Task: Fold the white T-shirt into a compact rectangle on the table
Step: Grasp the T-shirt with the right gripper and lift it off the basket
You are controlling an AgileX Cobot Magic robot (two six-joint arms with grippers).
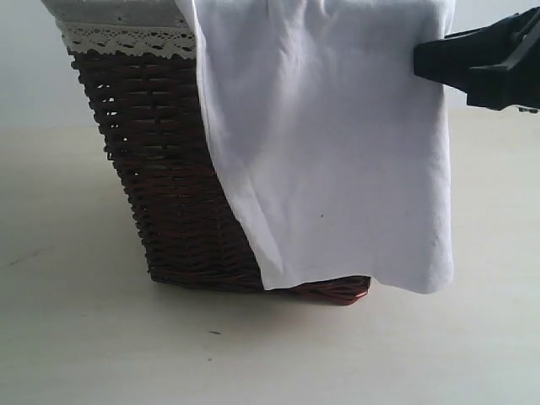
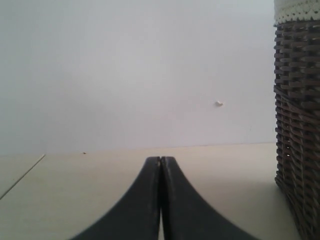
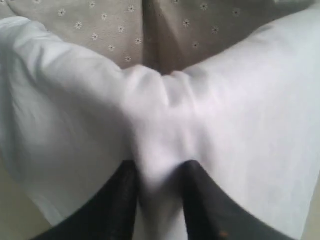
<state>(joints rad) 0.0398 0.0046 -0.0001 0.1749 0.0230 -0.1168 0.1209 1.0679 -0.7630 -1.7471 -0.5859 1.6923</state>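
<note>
Pinching a bunched fold of the white T-shirt [image 1: 337, 143] with the right gripper [image 1: 419, 61], high at the right above the rim of the dark wicker basket [image 1: 160, 194]. Draped from that rim down the near basket wall, reaching about to the basket's base at the table [image 1: 84, 346]. Covering the right part of that wall, leaving the lace-trimmed liner [image 1: 126, 38] exposed at the left. Pressed together on nothing at the left gripper [image 2: 160, 160], well above the table, near the basket without touching it.
</note>
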